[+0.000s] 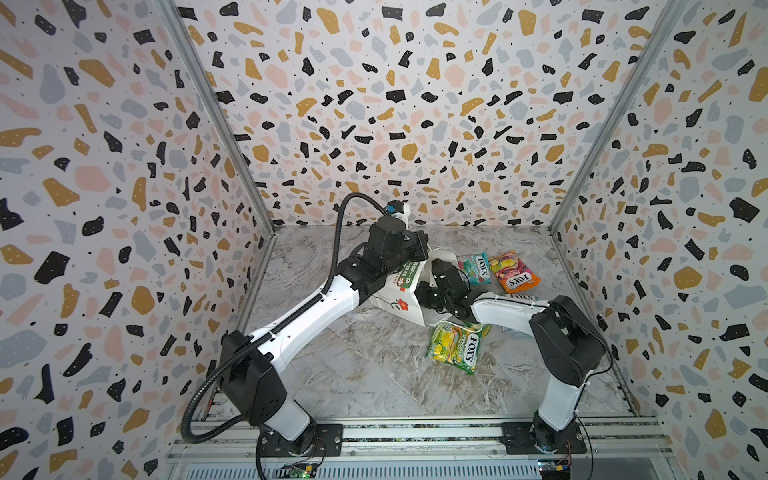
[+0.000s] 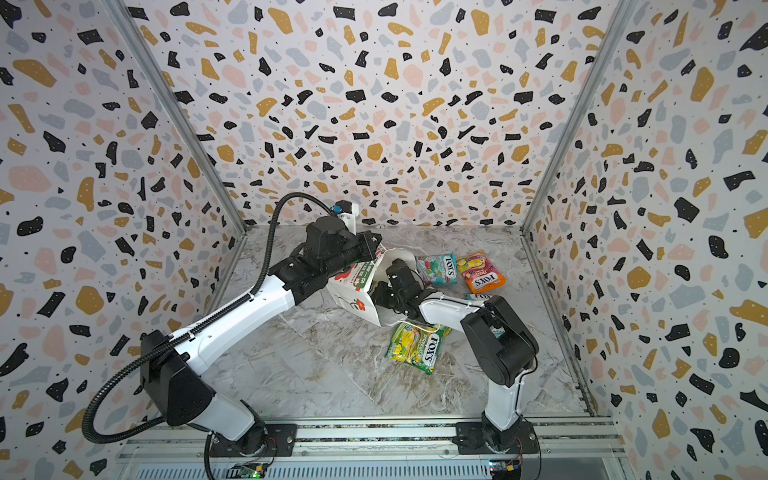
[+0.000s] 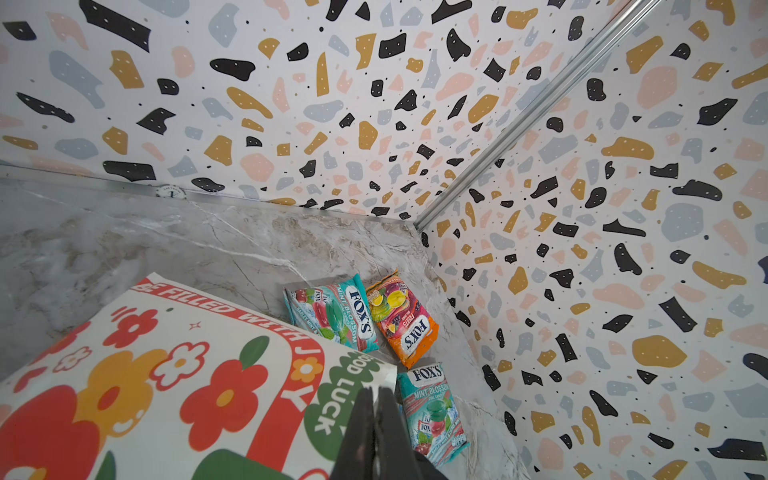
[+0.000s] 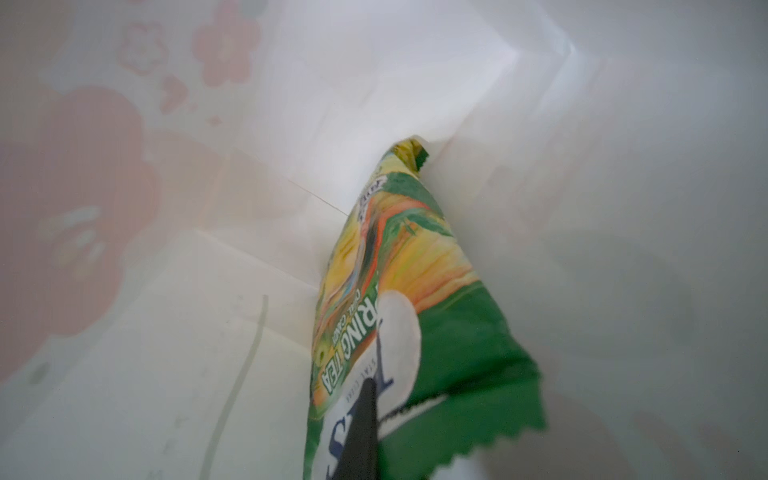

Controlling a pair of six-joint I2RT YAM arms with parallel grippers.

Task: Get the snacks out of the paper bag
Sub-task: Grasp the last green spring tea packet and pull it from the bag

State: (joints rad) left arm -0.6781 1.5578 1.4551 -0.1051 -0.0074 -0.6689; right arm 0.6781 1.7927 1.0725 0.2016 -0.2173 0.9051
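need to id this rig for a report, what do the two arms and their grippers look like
Both the left arm and right arm have glossy white link shells with boxy black joint housings. A black ribbed hose runs along the left arm; the right arm has none. The left gripper and right gripper have slim, black, tapering fingers.

- My white-and-black left arm (image 1: 307, 316) stretches forward, and its black left gripper (image 3: 375, 390) is pinched tight, jaws together.
- My white-and-black right arm (image 1: 509, 309) bends inward at the elbow, and its black right gripper (image 4: 369, 388) is clamped.
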